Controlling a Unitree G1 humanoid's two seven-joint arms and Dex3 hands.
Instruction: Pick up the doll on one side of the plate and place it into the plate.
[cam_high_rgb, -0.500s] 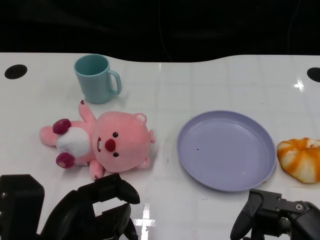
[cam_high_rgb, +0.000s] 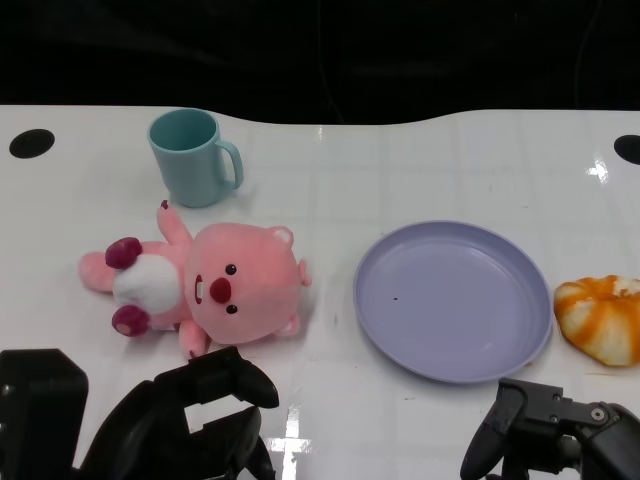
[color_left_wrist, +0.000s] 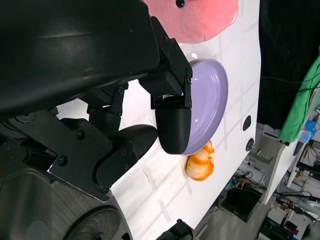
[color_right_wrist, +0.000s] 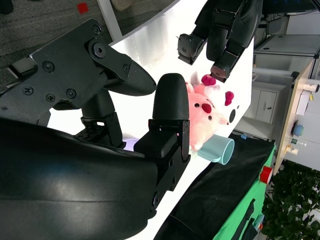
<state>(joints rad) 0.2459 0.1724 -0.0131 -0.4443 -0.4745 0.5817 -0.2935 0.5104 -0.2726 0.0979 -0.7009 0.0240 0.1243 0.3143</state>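
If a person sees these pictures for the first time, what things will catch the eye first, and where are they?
The pink doll stands out most, lying on its back on the white table, left of the empty purple plate. A teal mug stands behind the doll, and an orange-and-white toy lies right of the plate. The black left hand and right hand wait at the near edge, holding nothing.

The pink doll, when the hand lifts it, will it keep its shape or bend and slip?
The pink doll looks plush, so it probably squashes and feels light. Its thin limbs may dangle. The fuzzy surface likely grips the fingers rather than slipping.
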